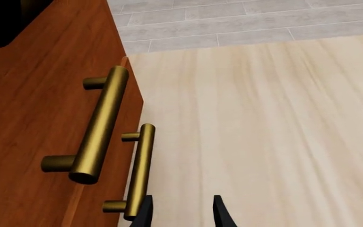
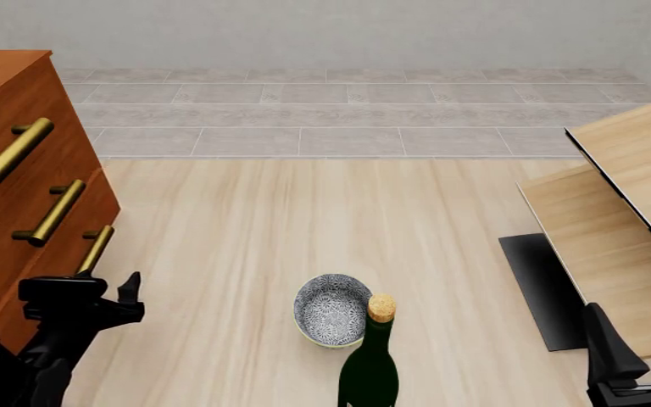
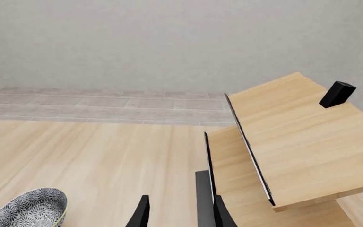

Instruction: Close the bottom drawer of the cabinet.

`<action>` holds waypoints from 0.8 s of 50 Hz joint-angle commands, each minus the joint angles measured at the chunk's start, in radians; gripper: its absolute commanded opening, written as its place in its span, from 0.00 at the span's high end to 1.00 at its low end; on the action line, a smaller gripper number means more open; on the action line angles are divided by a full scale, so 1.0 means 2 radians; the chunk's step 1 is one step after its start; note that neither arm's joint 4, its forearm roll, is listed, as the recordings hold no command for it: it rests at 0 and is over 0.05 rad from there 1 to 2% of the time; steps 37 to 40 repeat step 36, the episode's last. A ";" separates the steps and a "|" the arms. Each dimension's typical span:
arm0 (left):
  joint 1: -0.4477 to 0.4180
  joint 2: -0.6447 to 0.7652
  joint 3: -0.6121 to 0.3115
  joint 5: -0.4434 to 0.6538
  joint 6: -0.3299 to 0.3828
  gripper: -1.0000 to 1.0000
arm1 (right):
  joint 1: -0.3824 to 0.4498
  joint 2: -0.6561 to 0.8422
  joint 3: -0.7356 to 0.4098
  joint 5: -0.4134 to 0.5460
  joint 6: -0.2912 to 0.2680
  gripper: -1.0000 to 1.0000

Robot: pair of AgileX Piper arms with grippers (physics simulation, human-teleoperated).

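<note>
The cabinet point(image 2: 9, 170) stood at about nine o'clock in the front view, its reddish-brown face turned toward the pale table point(image 2: 303, 237). Three brass bar handles ran down its front. The bottom drawer point(image 2: 48, 284) was the lowest of them, its brass handle point(image 2: 95, 248) just past the left gripper point(image 2: 122, 297). Its front looked close to level with the drawers above, though how far in it sat could not be told from these angles.

The left gripper hung low at about eight o'clock, right beside the drawer front. In the left wrist view its two dark fingertips point(image 1: 147, 213) stood apart with bare table between them, one tip just beside the lower end of the brass handle; whether it touched the brass could not be told.

The right gripper point(image 2: 633, 339) sat at about four o'clock, its fingers parted and holding nothing, next to a light-wood stand point(image 2: 631, 195) and a dark mat point(image 2: 541, 288).

At six o'clock a dark green bottle point(image 2: 369, 369) with a cork stood upright, and a patterned blue-and-white bowl point(image 2: 331, 307) lay just beyond it toward eleven o'clock, the two close together
</note>
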 commanded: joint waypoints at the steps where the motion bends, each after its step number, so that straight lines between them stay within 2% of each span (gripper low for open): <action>1: 0.025 -0.001 -0.009 -0.002 0.021 0.00 | 0.001 0.006 0.000 -0.005 -0.001 0.00; 40: 0.050 0.004 -0.013 -0.002 0.041 0.00 | 0.001 0.007 0.000 -0.005 -0.002 0.00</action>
